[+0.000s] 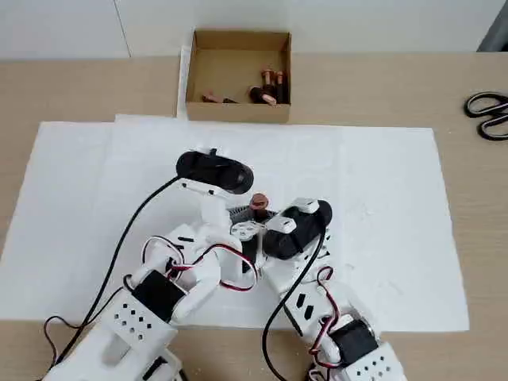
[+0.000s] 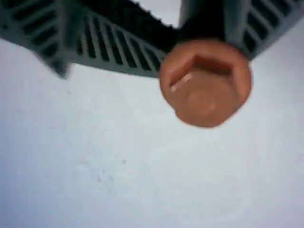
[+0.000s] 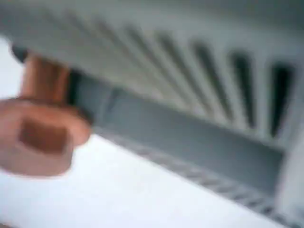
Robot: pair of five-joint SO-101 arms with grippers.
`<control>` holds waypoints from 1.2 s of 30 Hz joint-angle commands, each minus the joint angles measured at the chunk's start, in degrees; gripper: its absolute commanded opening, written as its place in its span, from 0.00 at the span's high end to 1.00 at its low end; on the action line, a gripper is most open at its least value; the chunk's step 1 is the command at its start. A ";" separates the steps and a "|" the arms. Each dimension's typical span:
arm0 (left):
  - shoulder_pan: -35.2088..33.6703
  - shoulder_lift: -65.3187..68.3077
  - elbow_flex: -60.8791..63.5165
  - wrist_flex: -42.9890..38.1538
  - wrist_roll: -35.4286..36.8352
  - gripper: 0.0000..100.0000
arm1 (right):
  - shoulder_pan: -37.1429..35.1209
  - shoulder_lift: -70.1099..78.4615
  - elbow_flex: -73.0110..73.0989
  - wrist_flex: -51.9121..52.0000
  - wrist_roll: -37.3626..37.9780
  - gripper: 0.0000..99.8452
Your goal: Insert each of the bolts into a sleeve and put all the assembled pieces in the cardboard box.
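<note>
At the paper's [image 1: 381,238] middle, the left gripper [image 2: 204,57] clamps the bolt [image 2: 205,85] head-out (likely for sleeving); the right gripper [image 1: 260,222] sits just beside, grip untellable.

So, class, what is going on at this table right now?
Two robot arms meet over the white paper. The left gripper holds a copper bolt, and the right gripper sits close beside it. Several copper pieces already lie in the cardboard box.

Smooth matt bolt [image 2: 205,83], cardbd box [image 1: 238,111], paper sheet [image 1: 381,175]
</note>
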 commanded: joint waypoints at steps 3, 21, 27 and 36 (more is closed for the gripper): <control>1.05 -0.62 -6.46 7.47 0.35 0.70 | 0.04 -1.54 0.44 -1.19 -0.26 1.00; -13.19 -0.70 -15.87 12.48 -0.53 0.70 | 0.04 -1.36 0.44 -1.10 -0.26 1.00; -19.87 -0.70 -16.84 21.63 -4.13 0.70 | 0.13 -1.10 0.44 -1.01 -0.26 1.00; -41.05 -0.62 -25.10 38.33 -18.81 0.70 | 6.81 -1.10 -1.23 3.30 -0.09 1.00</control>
